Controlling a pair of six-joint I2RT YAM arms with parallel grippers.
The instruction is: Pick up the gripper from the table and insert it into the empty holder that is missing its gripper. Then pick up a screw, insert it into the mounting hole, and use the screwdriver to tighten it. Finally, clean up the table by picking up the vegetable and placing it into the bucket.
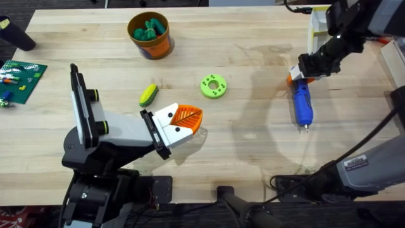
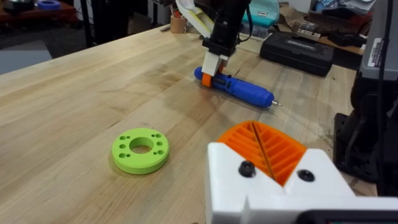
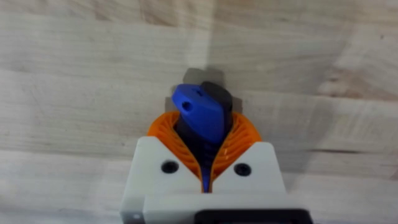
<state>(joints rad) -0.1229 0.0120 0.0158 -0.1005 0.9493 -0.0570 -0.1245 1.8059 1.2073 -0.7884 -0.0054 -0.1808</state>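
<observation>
Right jaws point(image 3: 205, 165) sit closest in the right wrist view, white with orange ribbed pads, pinching the blue screwdriver point(image 3: 200, 115) between them at its blue and black back end. Its thin metal tip points away from the jaws along the counter point(image 1: 253, 133), which is pale wood with long grain lines and a few dull marks.

Left jaws point(image 2: 264, 152) show two orange ribbed fingers on white wedges with two black dots; they are pressed together. Just ahead of them lies a flat green ring point(image 1: 214, 86) with small holes. Near their side rests the yellow and green vegetable point(image 1: 148, 95), bumpy like corn. Farther off stands the round orange bucket point(image 1: 152, 42), with green things inside.

At one counter edge lies a green brick plate point(image 1: 22, 79). Behind the counter, the left wrist view shows a black case point(image 2: 297, 52) and cluttered shelves.
</observation>
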